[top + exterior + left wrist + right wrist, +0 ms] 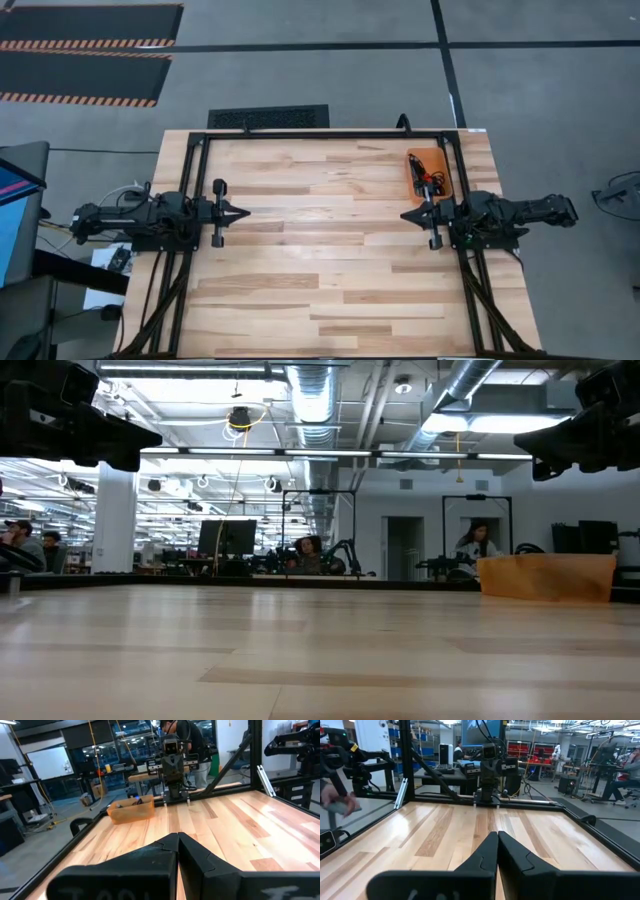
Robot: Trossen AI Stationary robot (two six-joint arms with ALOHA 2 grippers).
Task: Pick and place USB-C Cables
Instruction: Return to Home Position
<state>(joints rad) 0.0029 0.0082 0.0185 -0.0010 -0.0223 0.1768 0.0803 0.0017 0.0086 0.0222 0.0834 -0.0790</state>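
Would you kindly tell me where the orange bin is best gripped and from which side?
On the orange bin, I would pinch the short wall farthest from the right tool, from above, one finger inside and one outside. Its top is open and its walls thin and upright, and the cables seem to lie toward the other end.

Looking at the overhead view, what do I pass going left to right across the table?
Left pincer → bare table → right pincer. The orange tray with cables overlaps the right pincer's stretch, so it is left out.
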